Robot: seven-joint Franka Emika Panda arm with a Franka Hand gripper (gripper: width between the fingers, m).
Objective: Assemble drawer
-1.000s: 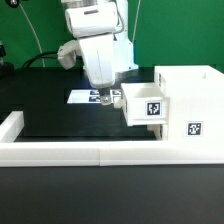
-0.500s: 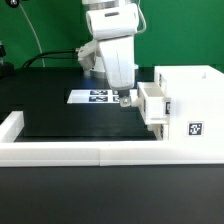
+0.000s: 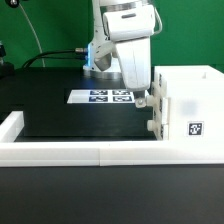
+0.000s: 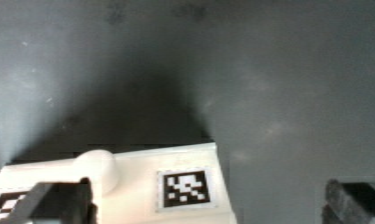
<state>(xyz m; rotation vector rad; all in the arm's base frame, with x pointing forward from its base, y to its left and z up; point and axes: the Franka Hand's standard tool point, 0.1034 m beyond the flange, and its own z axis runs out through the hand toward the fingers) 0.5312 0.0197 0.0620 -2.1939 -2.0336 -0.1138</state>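
Observation:
The white drawer housing (image 3: 192, 95) stands at the exterior view's right, with a square marker (image 3: 195, 128) low on its front. A small white tray (image 3: 158, 108) sits almost fully inside it, only its end sticking out. My gripper (image 3: 142, 101) is at that end, fingers spread, on the exterior view's left of the tray. In the wrist view the tray's white face (image 4: 139, 185) with its marker (image 4: 187, 188) and a round knob (image 4: 95, 165) lies between my dark fingers (image 4: 56, 205), and the gripper (image 4: 209, 205) is open. I can tell a second tray apart below the first, by its own round knob.
Long white border rails run along the front (image 3: 80, 152) and the exterior view's left (image 3: 10, 128) of the black table. The marker board (image 3: 105, 96) lies flat behind my gripper. Cables hang at the back.
My gripper has moved toward the exterior view's right, and the tray has slid with it from well outside the housing to almost fully inside.

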